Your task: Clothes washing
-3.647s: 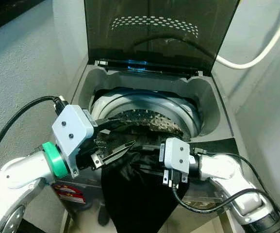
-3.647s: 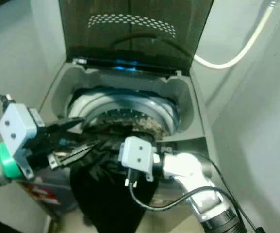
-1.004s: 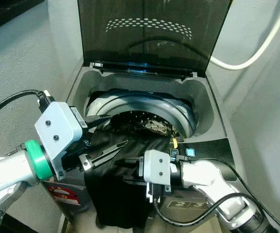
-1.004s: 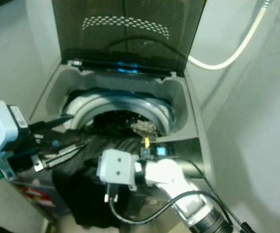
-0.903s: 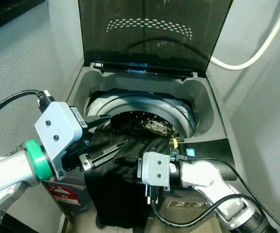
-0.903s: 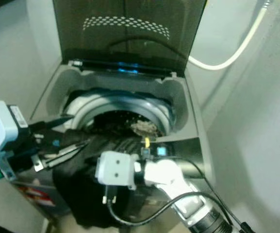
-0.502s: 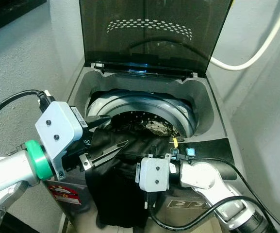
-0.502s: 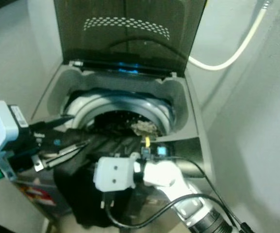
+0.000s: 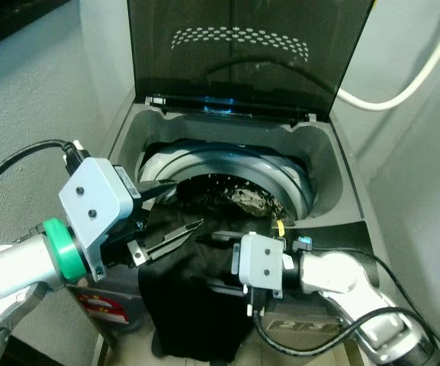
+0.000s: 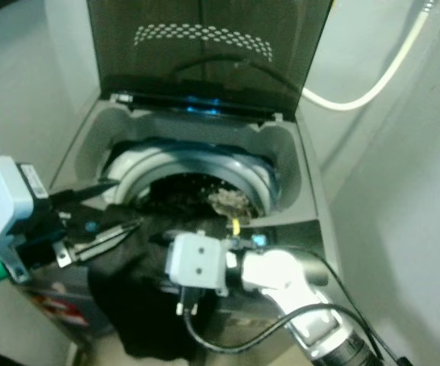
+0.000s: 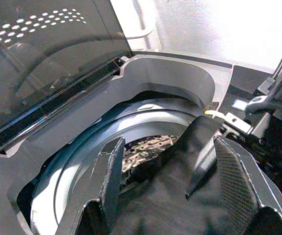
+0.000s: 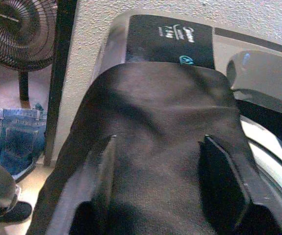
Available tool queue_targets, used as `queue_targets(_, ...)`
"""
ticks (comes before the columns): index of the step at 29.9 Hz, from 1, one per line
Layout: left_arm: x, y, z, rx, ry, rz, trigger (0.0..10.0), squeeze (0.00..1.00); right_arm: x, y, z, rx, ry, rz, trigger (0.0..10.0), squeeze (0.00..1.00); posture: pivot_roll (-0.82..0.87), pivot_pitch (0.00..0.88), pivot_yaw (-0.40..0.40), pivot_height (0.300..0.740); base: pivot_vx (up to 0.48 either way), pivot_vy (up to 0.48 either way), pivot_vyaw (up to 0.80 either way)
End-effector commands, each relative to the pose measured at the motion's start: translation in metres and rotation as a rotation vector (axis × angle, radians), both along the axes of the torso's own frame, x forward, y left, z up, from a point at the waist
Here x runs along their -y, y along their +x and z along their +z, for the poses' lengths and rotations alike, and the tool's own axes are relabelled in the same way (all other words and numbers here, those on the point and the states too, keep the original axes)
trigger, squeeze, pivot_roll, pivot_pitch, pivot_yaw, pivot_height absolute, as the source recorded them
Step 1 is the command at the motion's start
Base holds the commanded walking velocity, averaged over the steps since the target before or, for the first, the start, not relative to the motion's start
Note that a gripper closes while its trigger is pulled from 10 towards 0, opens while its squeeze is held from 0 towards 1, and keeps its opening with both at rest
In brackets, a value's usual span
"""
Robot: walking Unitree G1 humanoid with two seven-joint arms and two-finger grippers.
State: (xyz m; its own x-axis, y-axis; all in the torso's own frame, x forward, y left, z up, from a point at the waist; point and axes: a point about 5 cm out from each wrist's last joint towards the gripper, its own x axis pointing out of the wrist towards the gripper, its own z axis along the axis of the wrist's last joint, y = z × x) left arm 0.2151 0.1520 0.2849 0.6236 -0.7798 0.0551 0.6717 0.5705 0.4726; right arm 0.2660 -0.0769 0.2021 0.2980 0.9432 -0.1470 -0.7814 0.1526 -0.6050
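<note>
A top-loading washing machine (image 9: 328,156) stands with its dark lid (image 9: 242,46) raised. Patterned laundry (image 9: 252,200) lies in the drum (image 11: 82,161). A black garment (image 9: 189,313) is draped over the machine's front rim and hangs down its front. My left gripper (image 9: 187,203) is open at the drum's front left, its fingers (image 11: 112,176) spread above the garment's upper edge. From the right, my right gripper (image 9: 212,259) reaches over the front rim. It is open, with its fingers (image 12: 224,181) straddling the top of the garment (image 12: 155,127).
A white hose (image 9: 403,88) runs along the wall at the right. The black control panel (image 12: 170,41) sits on the rim just beyond the garment. On the floor beside the machine stand a fan (image 12: 18,29) and a pile of blue jeans (image 12: 9,132). Walls close in on both sides.
My right gripper moved left across the black garment, then edged back right and slightly toward the drum. The left gripper has stayed open in about the same place.
</note>
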Motion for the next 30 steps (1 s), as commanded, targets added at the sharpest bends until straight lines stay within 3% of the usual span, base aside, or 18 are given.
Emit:
queue_targets(1,0.002,-0.001,-0.003,-0.009,0.0,-0.013,10.0,0.0,0.009,-0.002,-0.01,-0.045,-0.049,-0.01,10.0,1.0,0.13,0.078,-0.001,0.74,0.0,0.0,0.0)
queue_targets(3,0.002,-0.001,-0.003,-0.009,0.0,-0.013,10.0,0.0,0.009,-0.002,-0.01,-0.045,-0.049,-0.01,10.0,1.0,0.13,0.078,-0.001,0.74,0.0,0.0,0.0)
queue_targets(4,0.002,0.0,-0.004,-0.011,0.001,-0.014,10.0,0.0,0.012,-0.008,-0.017,-0.065,-0.094,0.018,10.0,0.0,0.12,0.075,0.003,0.74,0.0,0.0,0.0)
queue_targets(7,0.001,0.001,-0.004,-0.013,0.003,-0.015,10.0,0.0,0.013,-0.012,-0.029,-0.073,-0.156,0.04,10.0,0.0,0.12,0.075,0.003,0.74,0.0,0.0,0.0)
queue_targets(14,0.001,0.001,-0.004,-0.013,0.003,-0.014,10.0,0.0,0.011,-0.01,-0.033,-0.058,-0.187,0.033,10.0,0.0,0.13,0.073,0.003,0.74,0.0,0.0,0.0)
queue_targets(15,0.001,0.001,-0.004,-0.013,0.002,-0.013,10.0,0.0,0.01,-0.009,-0.034,-0.048,-0.197,0.029,3.8,0.0,0.13,0.074,0.002,0.74,0.0,0.0,0.0)
queue_targets(17,0.001,0.001,-0.004,-0.013,0.002,-0.013,10.0,0.0,0.01,-0.009,-0.034,-0.048,-0.197,0.029,3.8,0.0,0.13,0.074,0.002,0.74,0.0,0.0,0.0)
queue_targets(18,0.001,0.001,-0.004,-0.013,0.0,-0.012,10.0,0.0,0.009,-0.006,-0.034,-0.034,-0.192,0.015,0.0,0.0,0.13,0.078,0.002,0.74,0.0,0.0,0.0)
queue_targets(30,0.002,0.002,-0.004,-0.011,-0.006,-0.01,10.0,0.0,0.008,0.0,-0.025,-0.011,-0.133,-0.027,0.0,0.0,0.13,0.087,0.001,0.74,0.0,0.0,0.0)
